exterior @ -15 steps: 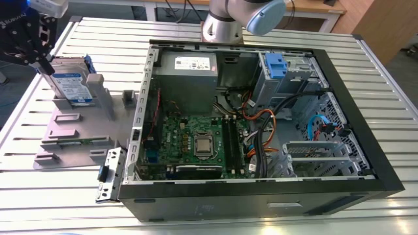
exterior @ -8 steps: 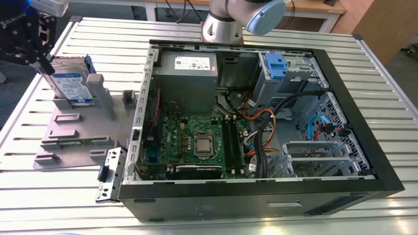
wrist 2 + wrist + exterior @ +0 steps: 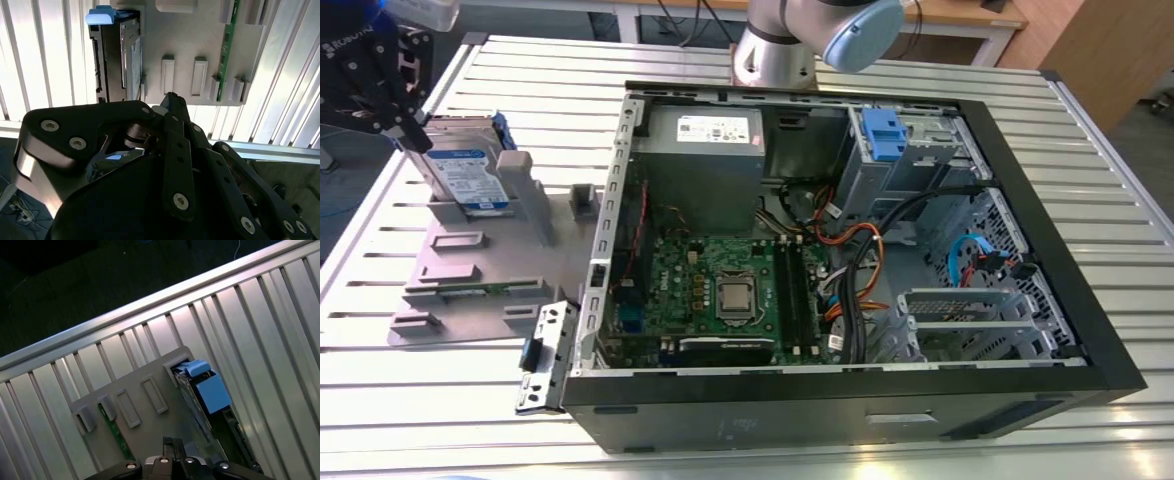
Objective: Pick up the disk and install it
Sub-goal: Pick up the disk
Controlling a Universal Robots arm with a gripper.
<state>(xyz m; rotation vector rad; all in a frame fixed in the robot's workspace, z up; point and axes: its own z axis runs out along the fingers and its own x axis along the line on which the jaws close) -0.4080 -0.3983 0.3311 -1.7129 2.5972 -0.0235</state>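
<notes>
My gripper point(image 3: 411, 135) hung at the exterior view's left, just beside the top edge of the disk point(image 3: 464, 175). It was closed and holding nothing. The disk stood upright on edge in the grey holder point(image 3: 467, 290) on the slatted table point(image 3: 440, 400), apart from the open computer case point(image 3: 787, 410).

**Glare on the Slats, Shade in the Case**

Even, bright room light fills the exterior view, and the open computer case point(image 3: 787, 425) holds soft shadow inside. In the second wrist view the ribbed metal table point(image 3: 45, 60) point(image 3: 250, 320) glares almost white.
</notes>
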